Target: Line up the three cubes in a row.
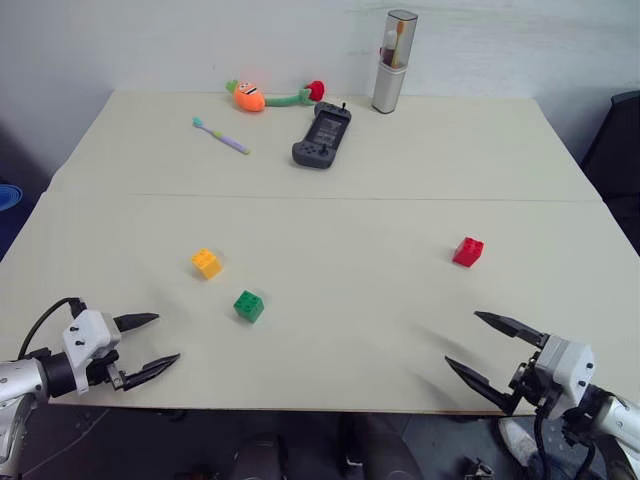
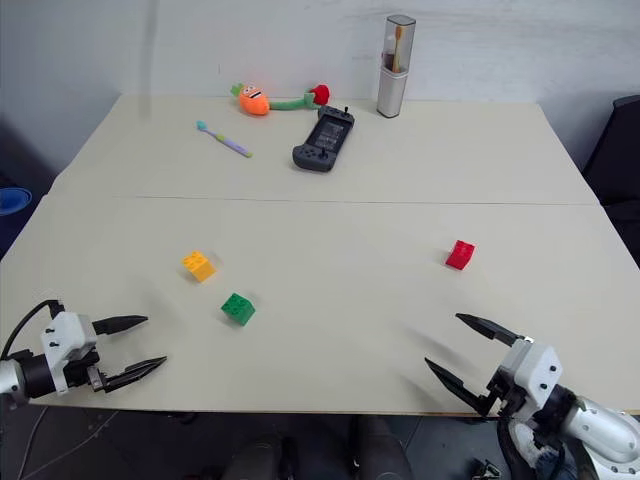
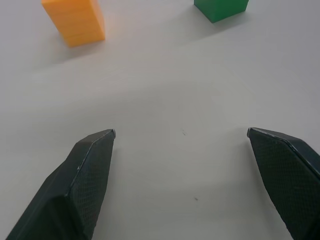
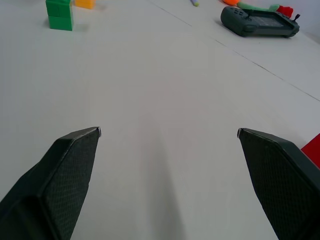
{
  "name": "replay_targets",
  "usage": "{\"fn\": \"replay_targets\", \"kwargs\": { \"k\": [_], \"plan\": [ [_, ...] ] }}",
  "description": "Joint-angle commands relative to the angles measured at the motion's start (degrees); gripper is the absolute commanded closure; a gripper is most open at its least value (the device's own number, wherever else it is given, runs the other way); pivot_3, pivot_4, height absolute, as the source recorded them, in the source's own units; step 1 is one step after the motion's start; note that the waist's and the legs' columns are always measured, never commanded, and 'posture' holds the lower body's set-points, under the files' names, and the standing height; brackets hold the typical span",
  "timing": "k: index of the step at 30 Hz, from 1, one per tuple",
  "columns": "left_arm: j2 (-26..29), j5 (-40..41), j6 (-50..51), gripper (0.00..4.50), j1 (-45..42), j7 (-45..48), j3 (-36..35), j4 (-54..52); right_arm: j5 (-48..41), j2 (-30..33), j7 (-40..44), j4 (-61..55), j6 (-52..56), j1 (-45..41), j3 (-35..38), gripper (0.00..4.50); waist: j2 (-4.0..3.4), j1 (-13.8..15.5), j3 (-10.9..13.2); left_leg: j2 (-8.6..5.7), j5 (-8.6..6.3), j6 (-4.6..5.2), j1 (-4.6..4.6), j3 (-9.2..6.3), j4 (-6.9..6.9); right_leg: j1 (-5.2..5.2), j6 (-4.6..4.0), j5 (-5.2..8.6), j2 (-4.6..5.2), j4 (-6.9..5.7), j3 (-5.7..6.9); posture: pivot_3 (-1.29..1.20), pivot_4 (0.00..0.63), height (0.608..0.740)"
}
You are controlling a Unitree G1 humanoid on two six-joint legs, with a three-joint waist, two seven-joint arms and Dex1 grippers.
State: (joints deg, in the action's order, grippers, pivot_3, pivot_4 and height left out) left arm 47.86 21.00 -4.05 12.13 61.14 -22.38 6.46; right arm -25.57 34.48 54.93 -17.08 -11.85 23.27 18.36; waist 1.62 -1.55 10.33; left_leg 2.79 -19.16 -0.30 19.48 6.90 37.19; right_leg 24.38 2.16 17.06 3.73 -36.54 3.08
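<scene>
Cubes scattered on the pale surface (image 1: pixel 400 200), not in a row. Landmark: green cube (image 1: pixel 249 306), toward the near-left part. Orange-yellow cube (image 1: pixel 206 263) sits just beyond it and a little to its left, near but apart. Red cube (image 1: pixel 467 251) lies well apart to its right, slightly farther back.

Left claw (image 1: pixel 147 346) hovers at the near edge, left of the green cube and nearer the robot, fingers spread wide, nothing between them; it aims toward the green and orange-yellow cubes. Right claw (image 1: pixel 490 358) at the near edge, well to the green cube's right, also spread wide and holding nothing.

Far beyond the green cube: black game controller (image 1: pixel 322 136), toothbrush (image 1: pixel 221 136), carrot plush toy (image 1: pixel 250 96), upright toothbrush case (image 1: pixel 393 62)
</scene>
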Motion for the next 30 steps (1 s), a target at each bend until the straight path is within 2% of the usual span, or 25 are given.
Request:
{"fn": "replay_targets", "kwargs": {
  "k": [1,2,5,9,13,16,18,22,26,30],
  "plan": [
    [0.2,0.8,-0.4,0.04,-0.1,-0.4,-1.8,-1.6,0.1,-0.8,-1.1,0.0,-0.9,-0.1,0.7,0.0,0.0,0.0,0.0,0.0,0.0,0.0,0.0,0.0,0.0,0.0,0.0,0.0,0.0,0.0,0.0,0.0,0.15,0.74],
    [0.3,0.8,-0.6,0.04,-0.2,-0.3,-1.9,-1.5,0.3,-1.0,-1.4,0.1,-1.1,-0.2,0.8,0.0,0.0,0.0,0.0,0.0,0.0,0.0,0.0,0.0,-0.01,0.0,0.0,0.0,0.0,0.0,0.0,0.0,0.15,0.74],
    [1.6,7.5,8.0,0.04,-1.7,2.4,-2.9,-3.6,-1.2,-3.6,-5.0,-0.5,-0.5,-0.1,2.4,0.0,0.01,0.0,0.0,0.0,0.0,0.0,0.0,0.0,-0.01,0.0,0.0,0.0,0.0,-0.01,0.0,0.0,0.15,0.74],
    [2.3,14.0,16.5,0.04,-4.5,3.1,-2.7,-10.1,-2.5,-7.1,-11.4,-1.4,0.4,5.0,9.9,0.0,-0.02,0.4,0.0,-0.01,0.01,-0.03,0.02,-0.03,0.0,0.0,0.0,0.0,0.02,-0.02,-0.01,0.0,0.15,0.74],
    [0.4,15.6,18.9,0.04,-8.1,2.3,0.7,-16.4,-2.7,-13.3,-19.0,-1.6,-0.4,9.5,16.0,0.0,-0.07,0.9,0.0,-0.02,0.02,-0.1,0.01,-0.02,-0.03,-0.01,-0.01,0.01,0.04,0.01,-0.02,0.0,0.15,0.74],
    [-1.8,15.5,20.2,0.04,-11.2,1.1,4.3,-19.3,-2.4,-17.3,-23.3,-2.0,0.8,10.0,16.3,0.0,-0.1,0.6,0.0,-0.02,0.03,-0.11,-0.09,-0.01,-0.03,-0.08,-0.02,0.01,0.03,-0.04,-0.06,0.0,0.15,0.74],
    [-3.3,15.6,21.7,0.04,-13.2,0.2,6.7,-20.7,-0.7,-18.4,-24.4,-3.9,1.6,9.0,13.1,0.0,-0.11,-0.1,0.0,-0.02,0.04,-0.12,-0.17,0.05,-0.03,-0.1,-0.04,0.02,0.0,-0.16,-0.15,0.0,0.15,0.74],
    [-5.2,13.3,21.1,0.04,-16.5,-0.8,10.2,-20.8,3.7,-17.2,-34.7,-9.6,14.4,2.3,8.1,0.0,-0.12,-1.3,0.0,0.04,0.12,-0.29,-0.2,0.15,-0.06,-0.1,-0.09,0.05,-0.19,-0.35,-0.31,0.0,0.15,0.74],
    [-6.8,11.0,19.3,0.04,-19.4,-1.3,12.6,-19.4,2.2,-12.5,-43.1,-12.0,33.1,-11.3,5.3,0.0,-0.13,-1.4,0.1,0.02,0.34,-0.63,-0.2,0.14,0.0,0.06,-0.11,0.07,-0.21,-0.47,-0.32,0.0,0.15,0.74],
    [-8.2,8.9,17.8,0.04,-21.3,-1.3,14.8,-18.5,1.3,-11.7,-49.0,-8.4,47.0,-25.8,1.9,0.0,-0.13,-1.2,0.1,0.02,0.35,-0.62,-0.15,0.08,0.0,0.1,-0.12,0.07,-0.26,-0.46,-0.29,0.0,0.15,0.74]
  ]
}}
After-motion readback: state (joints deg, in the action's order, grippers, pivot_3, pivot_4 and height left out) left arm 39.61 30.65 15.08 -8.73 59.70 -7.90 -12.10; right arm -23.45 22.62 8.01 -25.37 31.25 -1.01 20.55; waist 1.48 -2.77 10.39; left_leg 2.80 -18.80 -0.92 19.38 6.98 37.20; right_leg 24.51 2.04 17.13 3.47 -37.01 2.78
